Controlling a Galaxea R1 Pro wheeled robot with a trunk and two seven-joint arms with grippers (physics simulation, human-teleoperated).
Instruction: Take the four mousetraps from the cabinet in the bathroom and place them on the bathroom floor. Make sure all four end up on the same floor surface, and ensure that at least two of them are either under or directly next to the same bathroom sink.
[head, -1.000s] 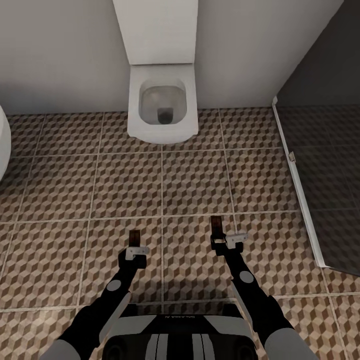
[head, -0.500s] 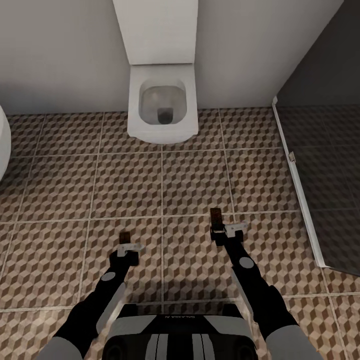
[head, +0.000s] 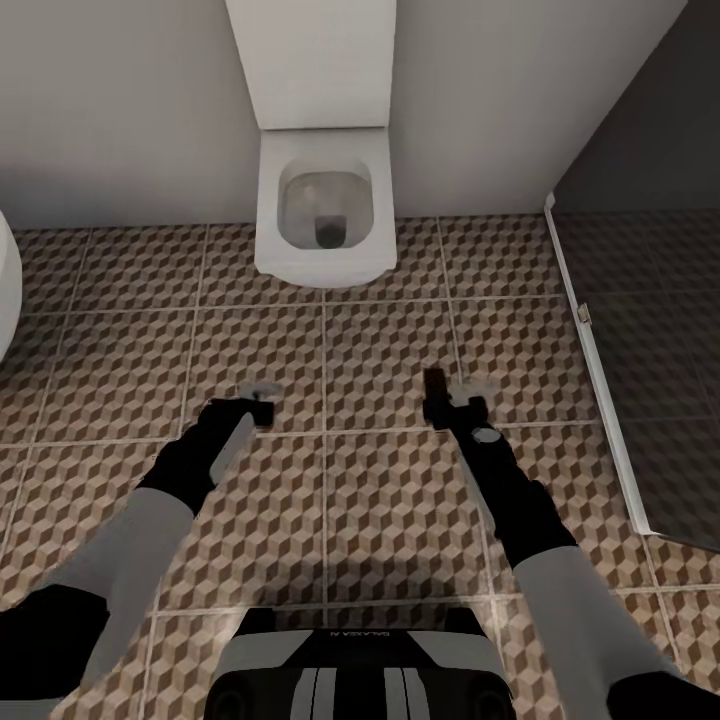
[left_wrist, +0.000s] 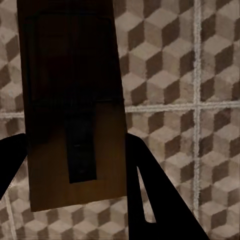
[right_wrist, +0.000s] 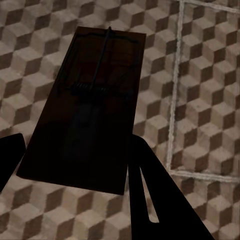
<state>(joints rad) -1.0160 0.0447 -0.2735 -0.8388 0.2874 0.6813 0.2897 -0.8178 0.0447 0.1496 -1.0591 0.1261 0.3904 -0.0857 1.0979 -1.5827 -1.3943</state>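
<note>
We are looking down over both arms at the bathroom floor (head: 380, 340), its cube-patterned tiles running up to a white wall where a square white toilet (head: 322, 205) hangs, bowl open toward us. A dark glass panel (head: 650, 340) with a pale frame stands at the right, and a sliver of a white rounded fixture (head: 6, 290) shows at the left edge.

Both arms reach forward above the tiles. The left gripper (head: 258, 405) sits just over a grout line, and from its wrist camera we see a mousetrap (left_wrist: 75, 110) — a tan board with a dark metal bar along its middle — clamped between the two black fingers (left_wrist: 155, 200), the patterned floor behind it. The right gripper (head: 448, 402) is closed on a second mousetrap (right_wrist: 87, 110); from the head view that trap (head: 434, 390) shows as a dark strip poking forward past the fingertips. In the right wrist view its board looks shadowed, with the spring and wire bail plain on its upper face — tilted against the tiles below

Both traps are held off the floor, well short of the toilet
</note>
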